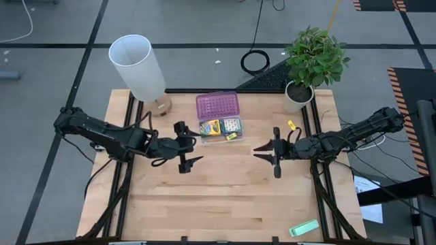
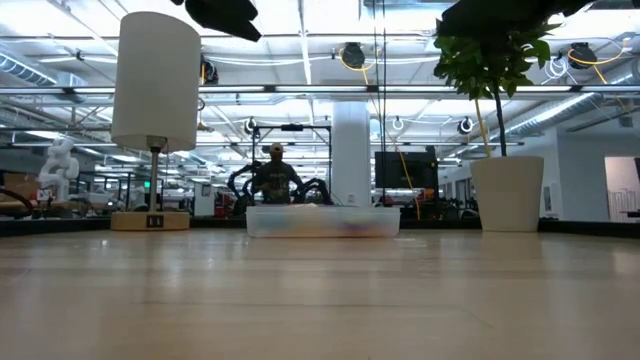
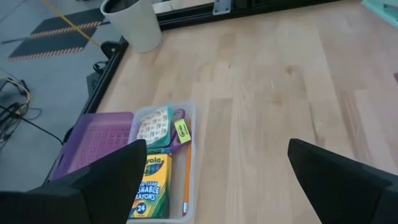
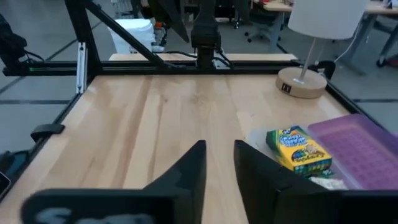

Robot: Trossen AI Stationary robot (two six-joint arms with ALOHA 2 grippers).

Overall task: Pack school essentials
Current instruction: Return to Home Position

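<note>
A clear box (image 1: 219, 132) with its purple lid (image 1: 218, 105) swung open sits on the table's far middle. Inside it lie a yellow-green crayon box (image 3: 149, 186), a small teal-edged packet (image 3: 154, 126), an orange pencil (image 3: 186, 180) and a small yellow piece (image 3: 181, 130). A tiny yellow tag sits on my right gripper's cable to the box's right. My left gripper (image 1: 196, 150) hovers open just near-left of the box. My right gripper (image 1: 259, 150) hovers near-right of the box, fingers only a narrow gap apart (image 4: 221, 149), holding nothing.
A white-shaded lamp (image 1: 136, 68) stands at the far left and a potted plant (image 1: 310, 61) at the far right. A pale green flat block (image 1: 304, 228) lies at the near right edge. A person (image 2: 275, 175) shows far behind the table. Bare wood spans the near half.
</note>
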